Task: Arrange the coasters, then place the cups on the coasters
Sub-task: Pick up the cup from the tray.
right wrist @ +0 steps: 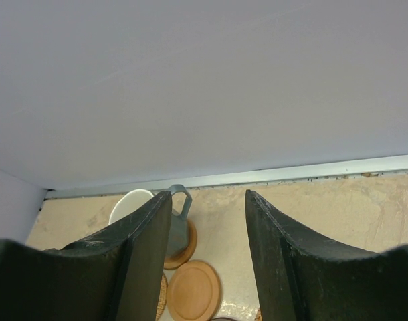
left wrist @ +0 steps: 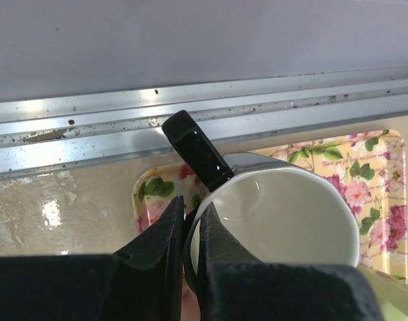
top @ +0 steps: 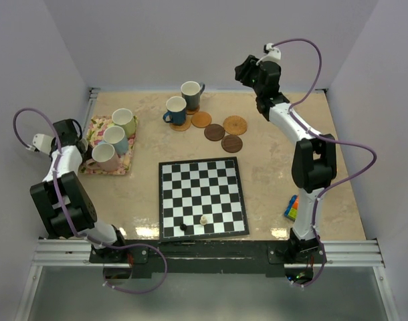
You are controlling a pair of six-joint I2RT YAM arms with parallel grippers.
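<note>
Left tool (left wrist: 192, 210) grips the black cup (left wrist: 291, 214) by its rim.

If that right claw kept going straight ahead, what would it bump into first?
Probably the back wall, or the table below it; the teal cup sits left of the right gripper's line.

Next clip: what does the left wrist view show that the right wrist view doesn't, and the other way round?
Left wrist only: the left hand pinching the rim of a cup on the floral mat. Right wrist only: the right hand, open, with a teal cup on a coaster and a bare coaster in front of it. Both: the tan table, the metal rail and the grey wall.
</note>
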